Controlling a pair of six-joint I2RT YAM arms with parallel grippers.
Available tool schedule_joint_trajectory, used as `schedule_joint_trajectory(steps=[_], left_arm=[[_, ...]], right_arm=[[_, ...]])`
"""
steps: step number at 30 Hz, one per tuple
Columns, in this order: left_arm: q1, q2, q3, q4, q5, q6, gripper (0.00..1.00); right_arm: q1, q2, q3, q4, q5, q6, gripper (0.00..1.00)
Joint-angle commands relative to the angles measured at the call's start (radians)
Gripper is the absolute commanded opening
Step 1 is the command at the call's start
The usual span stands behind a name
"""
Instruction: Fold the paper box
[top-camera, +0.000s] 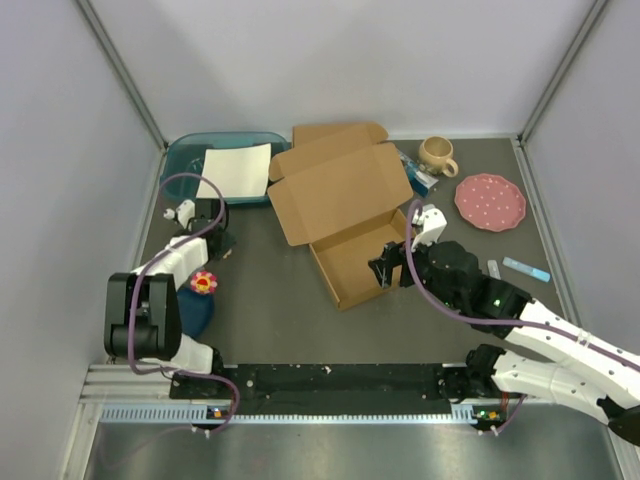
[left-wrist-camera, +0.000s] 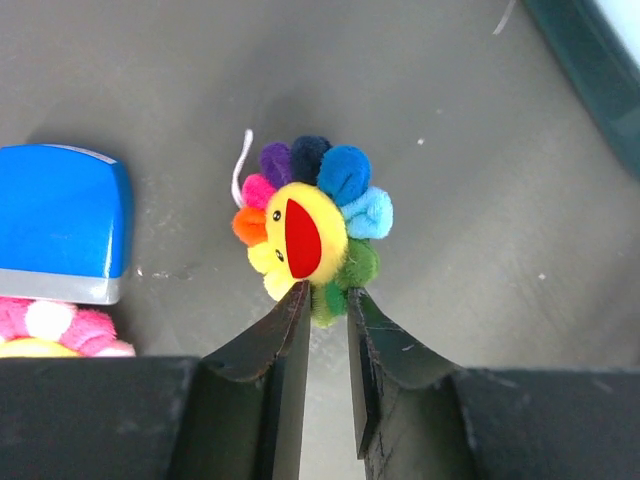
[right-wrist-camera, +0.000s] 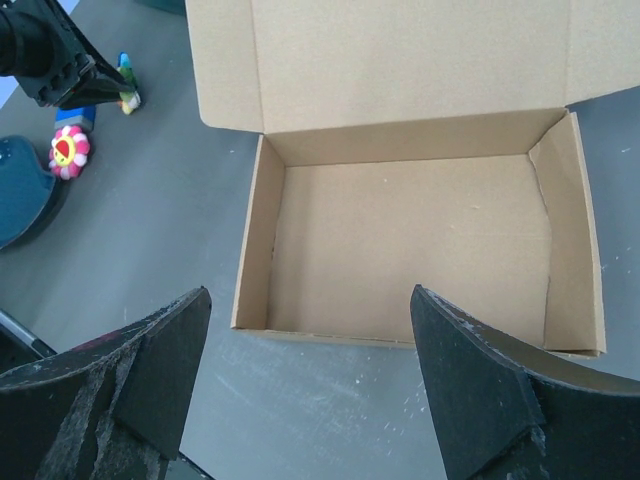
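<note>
While the paper box (top-camera: 345, 215) sits in the middle of the tabletop (top-camera: 270, 300), its tray walls upright and its lid thrown back toward the far left, the right hand (top-camera: 388, 268) hovers just beside the tray's near right wall. Its jaws are spread wide and grasp nothing. The left hand (left-wrist-camera: 326, 292) is well apart from the box, over on the left. Its fingers are drawn close together, with their tips at the lower petals of a rainbow flower toy (left-wrist-camera: 310, 235); whether they actually pinch it I cannot tell. The cardboard looks light and stiff but thin, so it is likely to slide on the tabletop when pushed and to crease if squeezed hard. The lid's free far edge, or one of its side flaps, seems the best place to take hold, with the tray steadied as the lid swings over.
</note>
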Motion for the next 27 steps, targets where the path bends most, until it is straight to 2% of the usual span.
schedule_joint_trajectory(steps=[1, 5, 9, 13, 14, 17, 18, 21, 26, 27], left_arm=[[-0.003, -0.104, -0.023, -0.002, 0.061, 0.006, 0.25], [-0.022, -0.21, -0.063, -0.002, 0.066, 0.033, 0.19], [-0.048, -0.349, -0.072, -0.019, 0.04, 0.072, 0.05], [-0.094, -0.466, -0.057, -0.037, 0.024, 0.096, 0.0], [-0.12, -0.489, -0.058, 0.005, 0.023, 0.117, 0.0], [-0.305, -0.538, -0.039, 0.117, 0.021, 0.215, 0.0], [-0.427, -0.522, -0.016, 0.121, 0.009, 0.24, 0.0], [-0.616, -0.453, 0.086, 0.13, -0.009, 0.32, 0.0], [-0.86, -0.307, 0.244, 0.119, -0.075, 0.495, 0.0], [-0.882, -0.284, 0.261, 0.118, -0.08, 0.518, 0.0]], right_arm=[[0.009, 0.001, 0.022, 0.049, -0.004, 0.002, 0.81], [0.009, -0.002, 0.03, 0.044, -0.013, -0.001, 0.81], [0.008, -0.002, 0.05, 0.027, -0.014, -0.01, 0.81], [0.009, -0.01, 0.08, 0.011, 0.005, -0.029, 0.8], [0.009, -0.011, 0.088, 0.004, 0.023, -0.046, 0.81], [0.009, -0.022, 0.119, -0.016, 0.08, -0.099, 0.8], [0.009, -0.025, 0.128, -0.031, 0.095, -0.112, 0.81], [0.009, -0.05, 0.169, -0.061, 0.151, -0.156, 0.81], [0.009, -0.114, 0.202, -0.123, 0.239, -0.193, 0.81], [0.009, -0.134, 0.202, -0.126, 0.247, -0.193, 0.81]])
